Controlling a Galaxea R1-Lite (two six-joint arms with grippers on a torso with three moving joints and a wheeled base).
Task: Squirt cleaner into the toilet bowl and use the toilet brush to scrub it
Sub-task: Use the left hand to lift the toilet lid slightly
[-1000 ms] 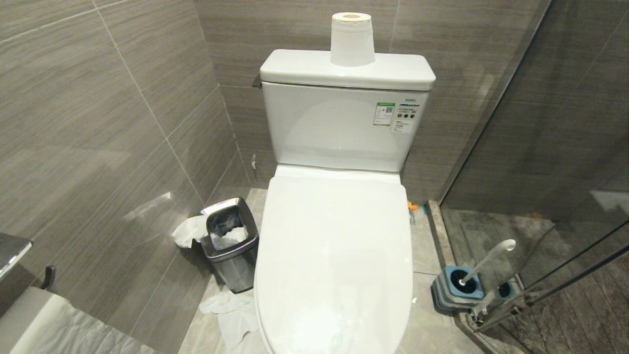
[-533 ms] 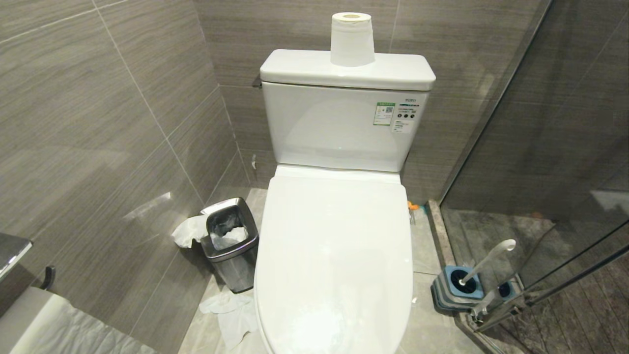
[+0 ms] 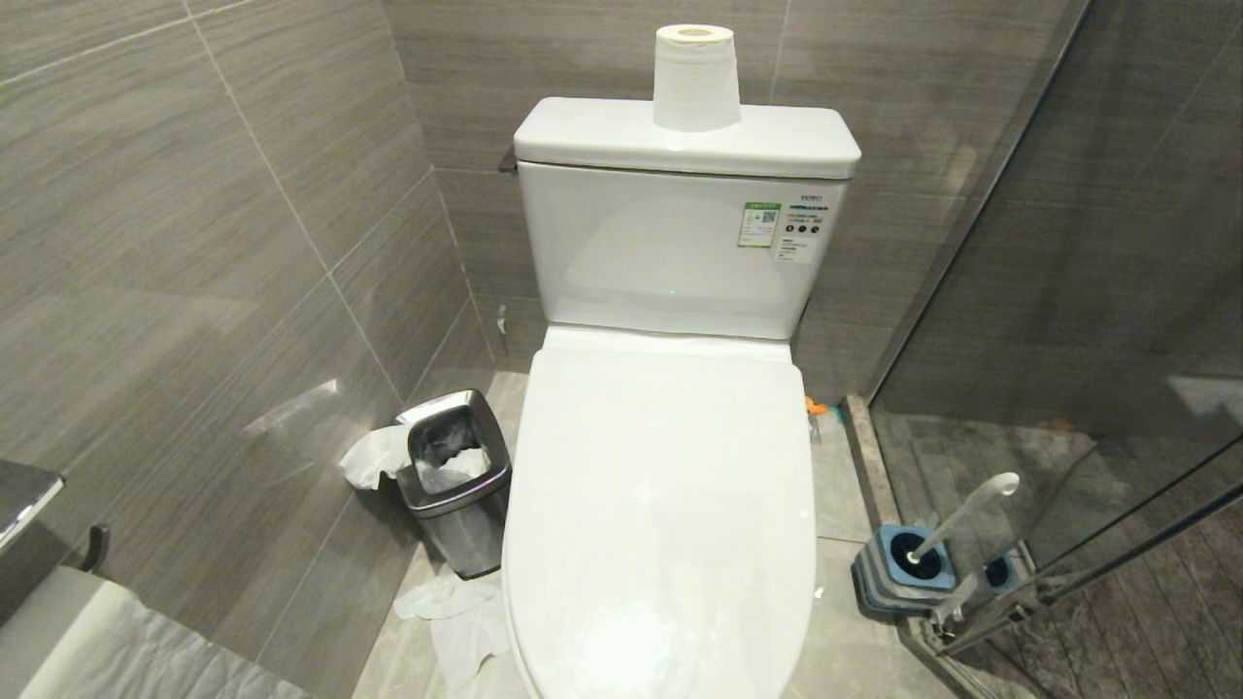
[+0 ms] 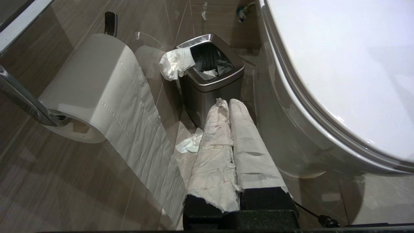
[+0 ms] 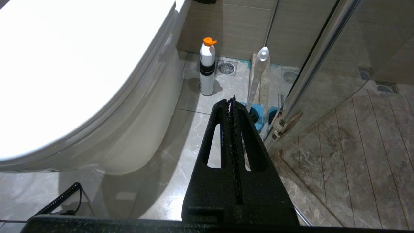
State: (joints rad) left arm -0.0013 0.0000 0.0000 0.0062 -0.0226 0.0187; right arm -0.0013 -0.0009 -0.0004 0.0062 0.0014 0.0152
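Head view: toilet bowl sitting centre with lid down, paper roll standing on the tank, steel bin at its left, toilet brush leaning in its blue holder at right. Left wrist view: left claw, paper-wrapped fingers pressed together, holding nothing, pointing toward the bin. Right wrist view: right claw closed and empty, hanging above the floor; cleaner standing upright beside the toilet base, brush just beyond the fingertips.

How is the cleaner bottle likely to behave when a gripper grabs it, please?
The cleaner stands tall and narrow, so it probably tips if nudged high. Its smooth white plastic looks slippery. The dark label band may grip better.
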